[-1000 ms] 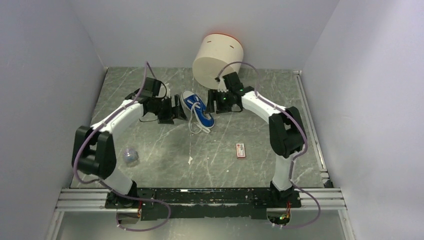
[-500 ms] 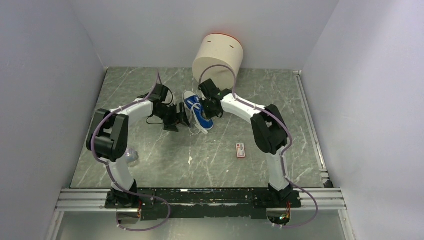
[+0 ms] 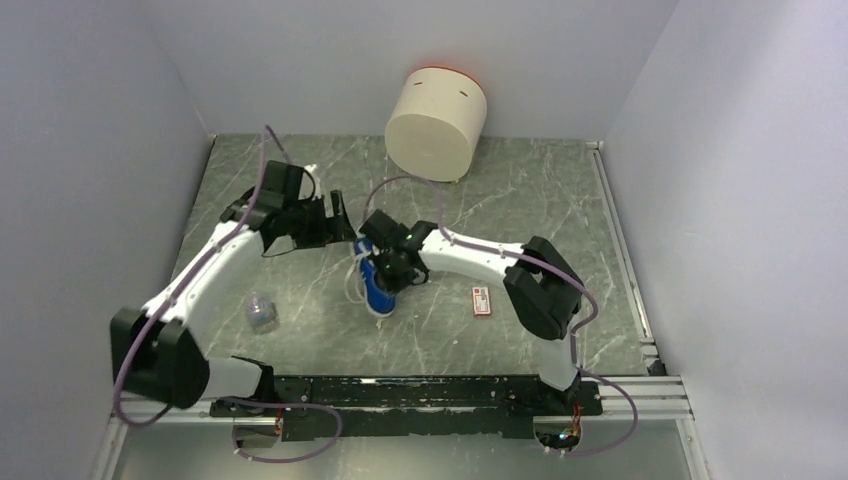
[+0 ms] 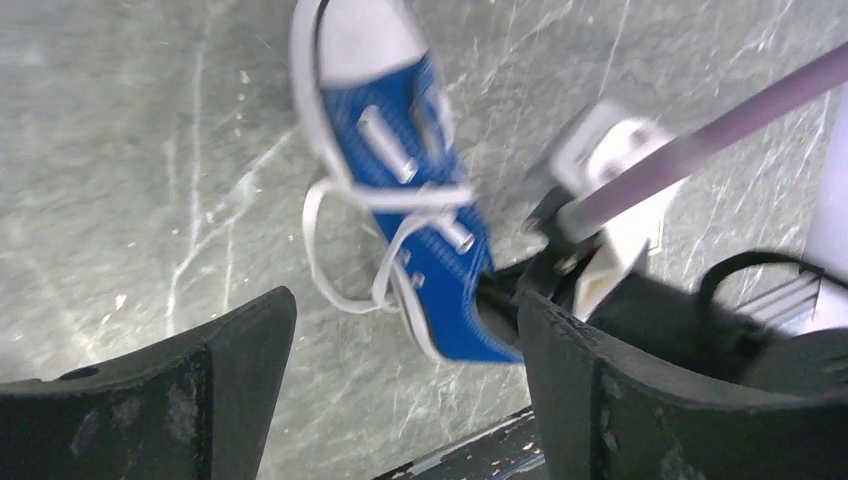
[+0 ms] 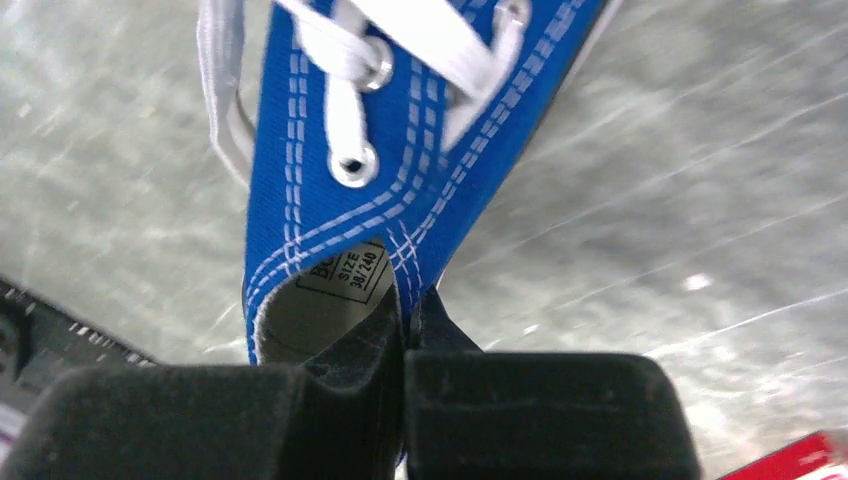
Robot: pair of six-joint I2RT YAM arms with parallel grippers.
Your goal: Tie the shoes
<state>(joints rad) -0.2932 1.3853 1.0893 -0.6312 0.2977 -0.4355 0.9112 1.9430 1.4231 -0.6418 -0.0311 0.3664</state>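
The shoe point(image 3: 374, 292) is a small blue canvas sneaker with a white sole; it sits left of the table's middle, toe toward the back wall. My right gripper point(image 3: 389, 268) is shut on it. In the right wrist view the right gripper point(image 5: 410, 312) pinches the blue side wall of the shoe point(image 5: 340, 190) at its opening, one finger inside by the size label. The white laces point(image 4: 335, 265) hang loose and untied beside the shoe point(image 4: 405, 165). My left gripper point(image 3: 343, 226) stands open just behind the shoe, and nothing is between the fingers of the left gripper point(image 4: 402, 318).
A big beige cylinder point(image 3: 436, 122) lies at the back wall. A red-and-white flat packet point(image 3: 481, 301) lies right of the shoe. A small clear crumpled object point(image 3: 260, 312) sits near the left arm. Grey walls close in the left, back and right sides.
My right gripper shut on the shoe's side wall and pulled the shoe from the back centre toward the near side. The left gripper drew back slightly and stayed open.
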